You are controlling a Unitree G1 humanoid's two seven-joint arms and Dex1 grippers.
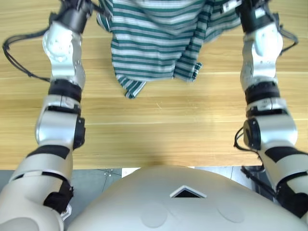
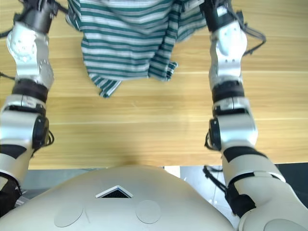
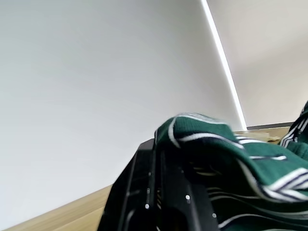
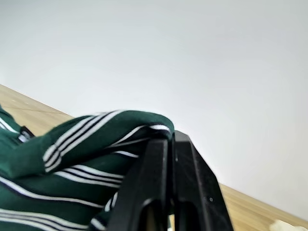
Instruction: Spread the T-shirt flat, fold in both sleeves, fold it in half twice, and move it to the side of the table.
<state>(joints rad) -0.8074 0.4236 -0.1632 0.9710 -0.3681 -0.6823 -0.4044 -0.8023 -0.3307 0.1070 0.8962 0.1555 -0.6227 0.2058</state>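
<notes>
The T-shirt [image 1: 154,43], dark green with white stripes, hangs bunched between my two arms at the far side of the wooden table [image 1: 168,125]. A twisted corner [image 1: 130,89] and a folded flap [image 1: 190,70] trail toward me; whether they touch the wood I cannot tell. In the left wrist view, my left gripper [image 3: 156,149] has its black fingers shut, with T-shirt cloth [image 3: 226,154] draped over and pinched between them. My right gripper [image 4: 169,139] is likewise shut on a fold of the T-shirt [image 4: 86,144].
Bare wood stretches from the shirt to the table's near edge [image 1: 144,167]. Beyond that edge lies grey floor [image 1: 96,178]. Black cables [image 1: 19,57] loop beside my left arm. A white wall [image 3: 96,72] rises behind the table.
</notes>
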